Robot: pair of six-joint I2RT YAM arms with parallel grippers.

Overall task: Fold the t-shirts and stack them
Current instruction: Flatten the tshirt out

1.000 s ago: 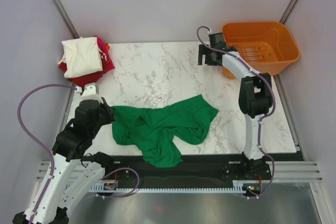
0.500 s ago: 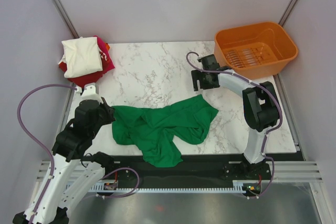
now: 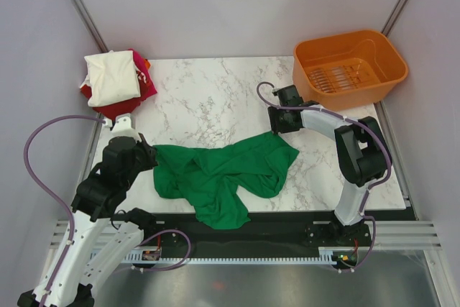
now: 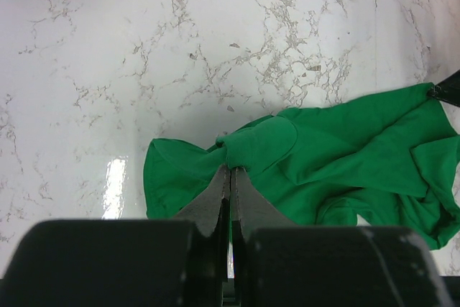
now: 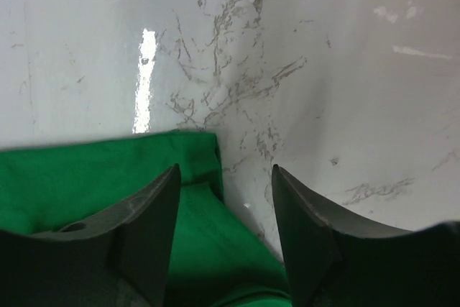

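Bright green short-sleeved cotton tee [image 3: 223, 174] lies rumpled, near the front edge of the white grey-veined marble tabletop [image 3: 215, 98], a little left of centre. It is nowhere near flat: folds are heaped over each other, one flap spills toward the front edge, and a corner points toward the far right.

Left gripper [image 3: 147, 154] is at the tee's left edge. From the left wrist, the gripper [image 4: 230, 172] has its two dark fingers [image 4: 212, 203] pressed tight together, with a gathered ridge of the green tee [image 4: 345, 156] bunched up beyond the tips. It is shut on nothing, with shiny marble tabletop [image 4: 108, 48] beyond it.

Over on the other side, the right gripper [image 3: 279, 127] is low at the tee's far right corner. In the right wrist view, this gripper [image 5: 224, 177] has its black fingers [image 5: 144, 228] spread apart, holding nothing. The hemmed corner of the green tee [image 5: 108, 177] sits between and under them, with the tabletop [image 5: 323, 70] just past it.

Further out at the far left corner is the stack: a folded cream-white shirt [image 3: 111, 77] on top, a red shirt [image 3: 144, 88] under it spilling over the table's edge, and a sliver of an orange shirt [image 3: 146, 62] peeking out at the back.

In the far right corner is the orange plastic basket [image 3: 388, 70] with a slotted floor, well apart from the tee. A purple cable [image 3: 32, 152] loops off the left arm.
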